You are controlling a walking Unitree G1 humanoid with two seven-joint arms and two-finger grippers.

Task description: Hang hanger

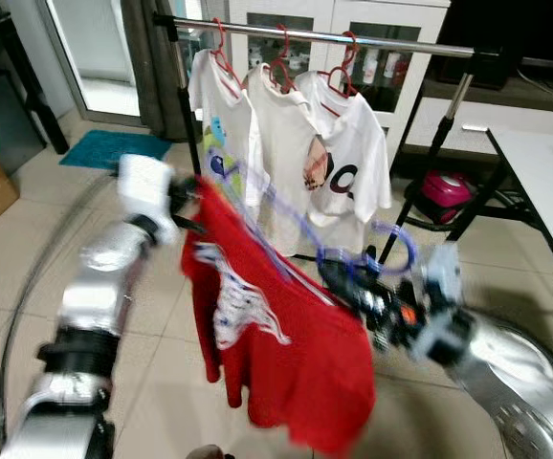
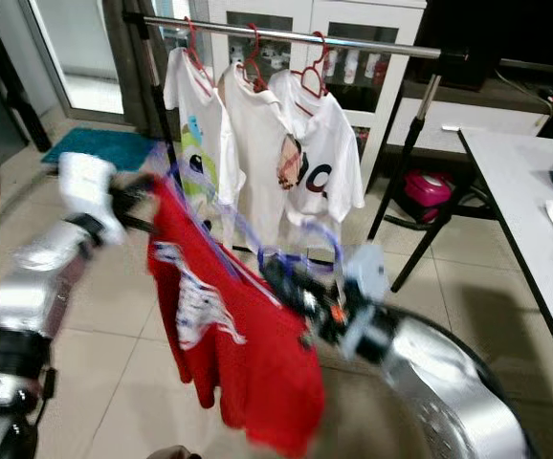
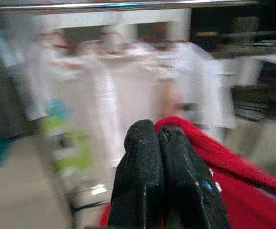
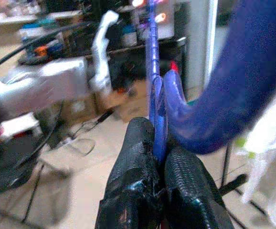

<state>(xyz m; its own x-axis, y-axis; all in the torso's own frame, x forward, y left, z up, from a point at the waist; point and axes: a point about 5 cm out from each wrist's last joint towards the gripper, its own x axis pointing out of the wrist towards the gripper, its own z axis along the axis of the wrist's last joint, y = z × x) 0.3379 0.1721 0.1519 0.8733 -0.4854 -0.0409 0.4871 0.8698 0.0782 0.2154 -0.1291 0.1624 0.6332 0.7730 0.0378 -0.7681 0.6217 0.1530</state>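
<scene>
Two pincers busy | left pincer [image 3: 162, 143] pinching floppy red cotton T-shirt [image 1: 286, 335] | right pincer [image 4: 158, 143] clamped on stiff, slick blue plastic hanger [image 4: 185, 105] | we're below silver metal rail [image 1: 353, 38]

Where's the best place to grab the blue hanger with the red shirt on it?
Probably the bare neck of the blue hanger, just under its hook, coming from the side away from the rack. That leaves the hook free for the rail. The right claw is pinching there; the left claw is shut on the red shirt.
</scene>
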